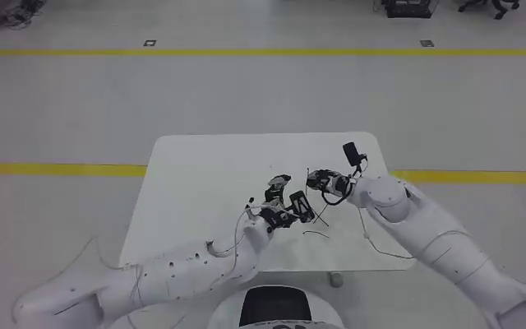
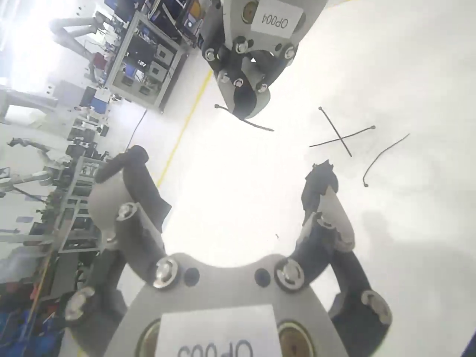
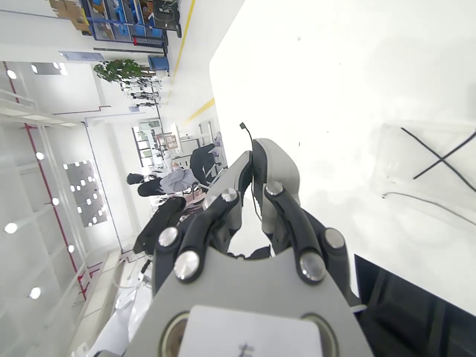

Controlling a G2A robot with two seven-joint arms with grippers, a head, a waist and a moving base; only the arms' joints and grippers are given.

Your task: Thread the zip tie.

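Observation:
My right gripper [image 3: 253, 148] is shut on a thin black zip tie [image 3: 248, 134], held above the white table [image 1: 205, 181]. The tie's square head [image 3: 243, 125] sticks out past the fingertips. In the left wrist view the same zip tie [image 2: 243, 119] pokes out on both sides of the right gripper [image 2: 245, 107]. My left gripper [image 2: 227, 172] stands open a short way in front of it, with nothing between its fingers. From above, the left gripper [image 1: 289, 196] and the right gripper [image 1: 315, 178] face each other near the table's middle right.
Two loose zip ties lie crossed [image 2: 342, 137] on the table beside the grippers, and a curved one [image 2: 385, 157] lies just past them. The table's front edge [image 1: 271, 267] is close behind the left wrist. Shelving and racks stand far off in the room.

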